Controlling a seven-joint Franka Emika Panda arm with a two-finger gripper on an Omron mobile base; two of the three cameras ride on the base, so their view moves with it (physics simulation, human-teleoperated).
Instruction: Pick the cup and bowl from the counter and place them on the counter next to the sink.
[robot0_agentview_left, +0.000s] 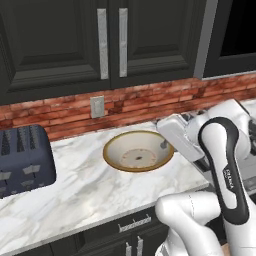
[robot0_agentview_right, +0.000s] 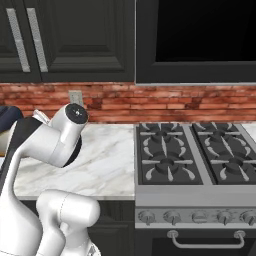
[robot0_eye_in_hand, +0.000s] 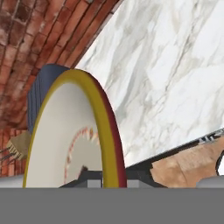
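My hand (robot0_agentview_left: 165, 145) is clamped shut on the bowl's (robot0_agentview_left: 137, 151) rim at its three o'clock edge. The bowl sits on the marble worktop (robot0_agentview_left: 80, 192), toaster (robot0_agentview_left: 22, 160) at nine o'clock; I judge lifting comes next.

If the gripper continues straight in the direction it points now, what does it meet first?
Probably the bowl: its rim stands between the jaws of the gripper, which are already shut on it. Behind the bowl lies the dark blue toaster, though depth is unclear.
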